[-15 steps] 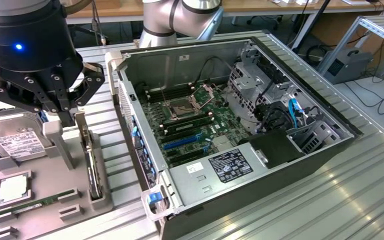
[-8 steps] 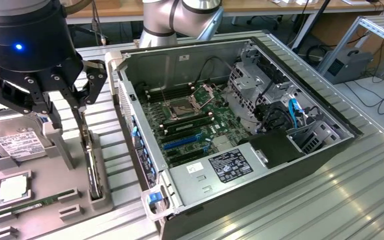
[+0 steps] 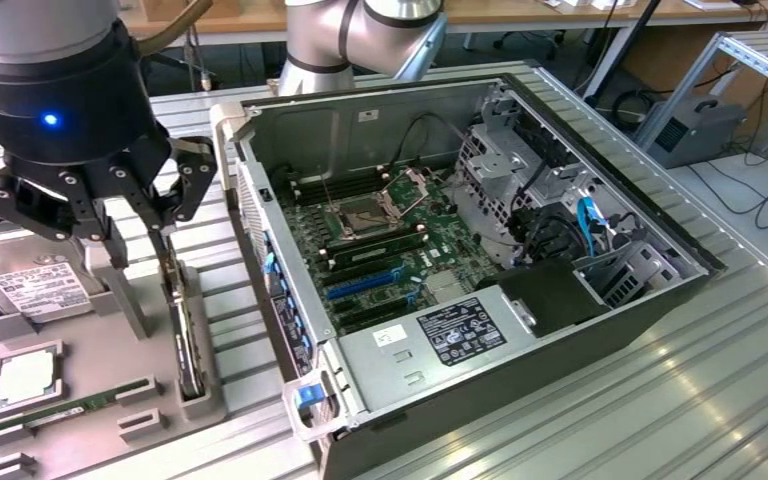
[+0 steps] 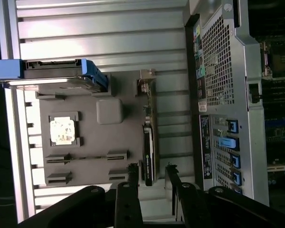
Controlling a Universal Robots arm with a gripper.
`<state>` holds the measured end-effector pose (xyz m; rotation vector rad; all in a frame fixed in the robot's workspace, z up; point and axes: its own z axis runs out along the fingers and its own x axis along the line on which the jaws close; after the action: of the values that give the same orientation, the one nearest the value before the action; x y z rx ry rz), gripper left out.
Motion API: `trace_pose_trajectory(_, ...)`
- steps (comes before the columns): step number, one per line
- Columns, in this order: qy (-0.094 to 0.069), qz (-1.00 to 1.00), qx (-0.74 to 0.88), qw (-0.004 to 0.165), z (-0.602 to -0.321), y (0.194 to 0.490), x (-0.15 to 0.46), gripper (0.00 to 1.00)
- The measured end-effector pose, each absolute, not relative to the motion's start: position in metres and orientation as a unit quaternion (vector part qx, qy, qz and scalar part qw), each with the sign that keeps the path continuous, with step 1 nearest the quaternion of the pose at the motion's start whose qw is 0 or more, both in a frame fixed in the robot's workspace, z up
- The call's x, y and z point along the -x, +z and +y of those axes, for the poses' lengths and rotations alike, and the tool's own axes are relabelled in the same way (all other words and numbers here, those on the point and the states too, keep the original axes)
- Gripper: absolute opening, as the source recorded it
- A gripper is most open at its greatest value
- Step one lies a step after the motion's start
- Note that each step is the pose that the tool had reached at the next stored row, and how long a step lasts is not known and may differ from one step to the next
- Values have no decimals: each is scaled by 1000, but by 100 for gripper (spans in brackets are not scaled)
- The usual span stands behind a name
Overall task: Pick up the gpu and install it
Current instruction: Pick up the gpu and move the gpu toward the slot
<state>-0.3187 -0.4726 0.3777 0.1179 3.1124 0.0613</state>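
The gpu point(image 3: 187, 340) stands on its long edge in a slot of the grey parts tray point(image 3: 91, 450), to the exterior view's left of the open computer case point(image 3: 491, 250). From the wrist camera the gpu point(image 4: 148, 142) is a thin dark strip with a metal bracket at its far end. My gripper point(image 3: 144, 235) hangs above the tray, over the card's far end. The gripper point(image 4: 152, 172) is open, and its two black fingers point(image 4: 133, 178) stand on either side of the card's line with nothing held between them.
On the tray lie a hard drive point(image 3: 24, 290), a processor point(image 3: 24, 380) and a green memory stick point(image 3: 57, 410). A grey post point(image 3: 111, 285) rises from the tray beside the gripper. The case's motherboard point(image 3: 384, 250) has blue slots point(image 3: 357, 285). Slatted metal table point(image 3: 651, 400) surrounds everything.
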Motion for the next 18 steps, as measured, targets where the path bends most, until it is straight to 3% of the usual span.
trace_pose_trajectory(18, 20, 999, -38, 13, -473, 333, 319, 36)
